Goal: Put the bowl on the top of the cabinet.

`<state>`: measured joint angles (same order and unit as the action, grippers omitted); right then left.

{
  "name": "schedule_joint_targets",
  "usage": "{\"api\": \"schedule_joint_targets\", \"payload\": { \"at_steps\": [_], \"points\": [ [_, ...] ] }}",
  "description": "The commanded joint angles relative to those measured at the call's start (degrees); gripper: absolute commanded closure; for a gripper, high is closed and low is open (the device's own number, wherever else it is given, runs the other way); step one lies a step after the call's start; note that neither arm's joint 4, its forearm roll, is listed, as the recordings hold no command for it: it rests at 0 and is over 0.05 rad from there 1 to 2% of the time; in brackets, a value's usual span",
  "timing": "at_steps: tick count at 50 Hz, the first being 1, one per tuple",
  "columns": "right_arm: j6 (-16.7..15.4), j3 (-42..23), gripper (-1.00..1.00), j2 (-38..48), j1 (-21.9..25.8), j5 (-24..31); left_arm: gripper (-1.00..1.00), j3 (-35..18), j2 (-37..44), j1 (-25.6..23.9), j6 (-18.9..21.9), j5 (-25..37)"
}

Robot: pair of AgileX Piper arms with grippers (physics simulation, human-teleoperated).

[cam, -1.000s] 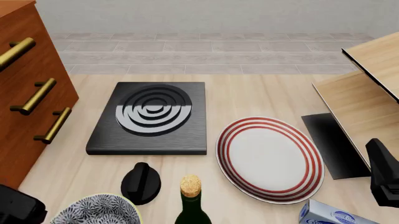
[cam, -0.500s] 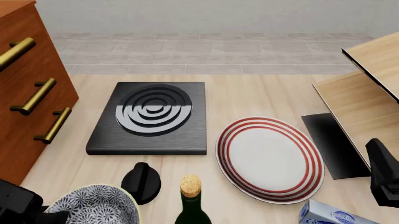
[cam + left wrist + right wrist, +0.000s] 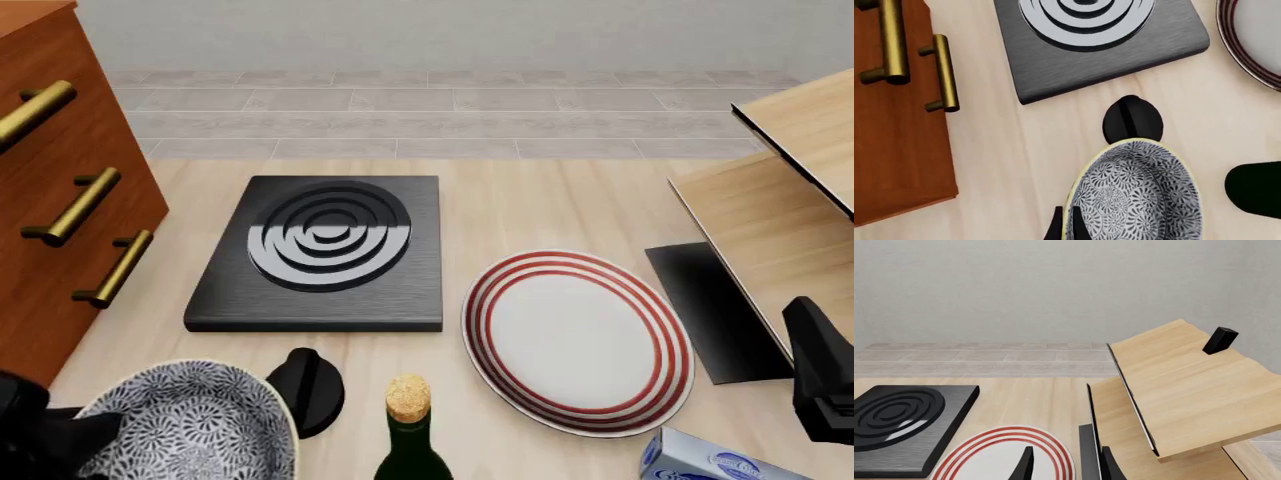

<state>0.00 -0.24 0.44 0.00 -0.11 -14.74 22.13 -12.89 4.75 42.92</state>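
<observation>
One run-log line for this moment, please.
left pincer: shut on bowl, lifted | right pincer: open, idle | cabinet top: not reached

Light wood table (image 3: 561,205) is backed by a plain pale grey wall (image 3: 1054,290). A band of grey tiled floor (image 3: 441,110) is seen between table edge and wall. A pale wood shelf unit (image 3: 1181,390) with black edging is placed at the right side. Lighting is even, shadows are soft.

Black knob (image 3: 304,390) and corked bottle (image 3: 410,430) just beside the bowl (image 3: 194,425).
</observation>
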Motion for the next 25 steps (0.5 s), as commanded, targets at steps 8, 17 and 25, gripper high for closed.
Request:
{"api": "schedule_joint_targets", "payload": {
  "at_steps": [8,17,25],
  "points": [
    [0.02,0.0,-1.0,0.01,0.01,0.0,1.0,-6.92,-0.89,0.81,-0.6,1.75],
    [0.01,0.0,-1.0,0.0,0.0,0.0,1.0,-10.62,-0.42,2.42,-1.0,1.27],
    [0.0,0.0,-1.0,0.0,0.01,0.0,1.0,-14.38,0.64,3.95,-2.56,0.8]
  ]
}}
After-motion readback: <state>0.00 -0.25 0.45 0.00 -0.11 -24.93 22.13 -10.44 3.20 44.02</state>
